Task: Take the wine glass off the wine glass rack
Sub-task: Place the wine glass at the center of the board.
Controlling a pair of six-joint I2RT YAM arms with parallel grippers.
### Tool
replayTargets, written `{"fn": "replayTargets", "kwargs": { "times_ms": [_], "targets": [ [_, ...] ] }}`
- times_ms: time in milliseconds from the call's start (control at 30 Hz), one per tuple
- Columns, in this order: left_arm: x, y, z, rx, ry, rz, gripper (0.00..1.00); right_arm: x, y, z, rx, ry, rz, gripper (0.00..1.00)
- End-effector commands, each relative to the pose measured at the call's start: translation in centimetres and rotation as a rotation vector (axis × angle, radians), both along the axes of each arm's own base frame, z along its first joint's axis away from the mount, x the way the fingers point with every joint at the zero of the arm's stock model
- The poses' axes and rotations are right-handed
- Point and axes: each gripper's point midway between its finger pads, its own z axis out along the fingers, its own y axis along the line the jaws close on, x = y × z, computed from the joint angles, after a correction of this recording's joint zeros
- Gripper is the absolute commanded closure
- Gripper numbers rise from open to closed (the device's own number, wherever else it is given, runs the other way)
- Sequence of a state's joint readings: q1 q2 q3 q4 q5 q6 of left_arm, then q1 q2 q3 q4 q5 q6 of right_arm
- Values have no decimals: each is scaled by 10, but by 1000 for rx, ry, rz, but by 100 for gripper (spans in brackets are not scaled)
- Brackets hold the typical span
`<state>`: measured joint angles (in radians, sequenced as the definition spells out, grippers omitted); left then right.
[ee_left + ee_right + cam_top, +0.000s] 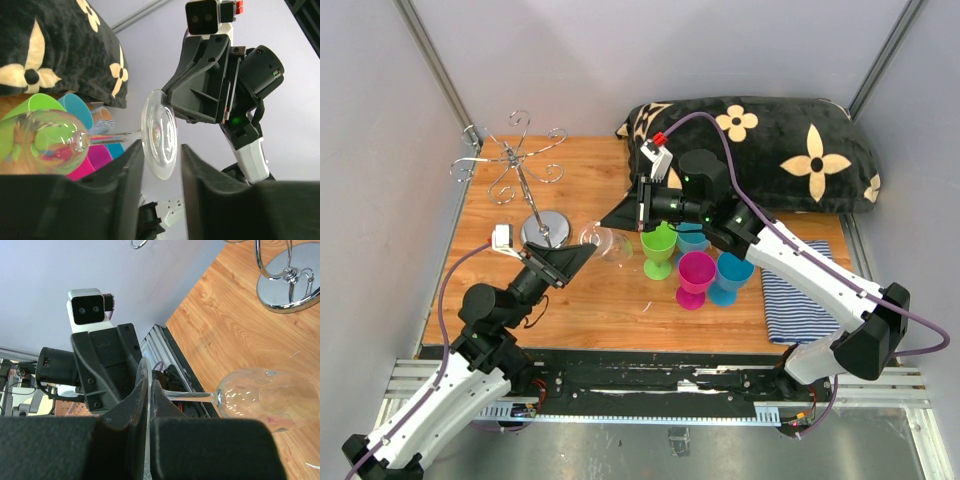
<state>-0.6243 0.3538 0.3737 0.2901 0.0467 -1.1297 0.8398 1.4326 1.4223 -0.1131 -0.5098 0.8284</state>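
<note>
**A:** Wine glass [265,400]? Off the hooks, hanging sideways in the air above the bench [620,310], stem level, between the two arms.

**B:** Held by what?

**A:** By the foot. Right pincer [149,390] pinched tight on the rim of the foot, edge-on. Left pincer [160,152] partway apart, one finger to each side of the same foot. Hard to tell whether touching the glass or just short of it.

**B:** So which step, then?

**A:** Looks like a handover, or a second grip for steadying. Past the lifting-off, by the look of it, and not yet at the setting-down.

**B:** And next?

**A:** Probably: seat the left grip squarely on the foot before letting go with the right. No twisting against the thin stem. Then lower to a bare patch of wood. Worth minding the bowl, smooth and unsupported.

**B:** Anything close by?

**A:** Just beyond the glass, a cluster of plastic cups [696,272], green, pink and blue, near enough to knock. Further left, the rack [546,229], upright on its shiny round base, hooks bare as far as visible. At the back, a black flowered pillow [760,150].
</note>
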Motion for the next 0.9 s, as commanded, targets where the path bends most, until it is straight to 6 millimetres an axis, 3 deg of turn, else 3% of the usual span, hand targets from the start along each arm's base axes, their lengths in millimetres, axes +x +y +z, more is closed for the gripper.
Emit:
{"fn": "replayTargets", "kwargs": {
  "times_ms": [0, 100, 167, 267, 433, 533, 600, 700, 733, 833, 867],
  "targets": [
    [-5, -4, -5, 9, -6, -32, 73, -16, 9, 6, 33, -42, 68, 99],
    [-5, -3, -6, 13, -5, -28, 91, -20, 9, 5, 33, -48, 93, 99],
    [-5, -3, -8, 22, 1, -25, 98, -24, 10, 4, 34, -51, 123, 99],
    [-5, -2, -11, 31, 0, -24, 100, -33, 10, 2, 34, -57, 178, 95],
    [-8, 2, -12, 46, -12, -9, 99, -41, 6, -8, -10, -73, 239, 68],
    [-8, 6, -14, 50, -9, 9, 100, -43, 4, -14, -49, -92, 264, 66],
    [-8, 7, -13, 54, -15, 15, 99, -44, 2, -16, -69, -100, 271, 72],
    [-8, 6, -13, 61, -21, 15, 100, -47, 1, -17, -94, -116, 286, 72],
    [-8, 6, -13, 65, -23, 12, 99, -47, 1, -18, -101, -116, 288, 75],
    [-10, 3, -14, 82, -34, -5, 99, -48, 3, -18, -100, -130, 293, 97],
    [-12, 1, -15, 93, -38, -19, 93, -47, 3, -18, -100, -138, 281, 99]
  ]
}}
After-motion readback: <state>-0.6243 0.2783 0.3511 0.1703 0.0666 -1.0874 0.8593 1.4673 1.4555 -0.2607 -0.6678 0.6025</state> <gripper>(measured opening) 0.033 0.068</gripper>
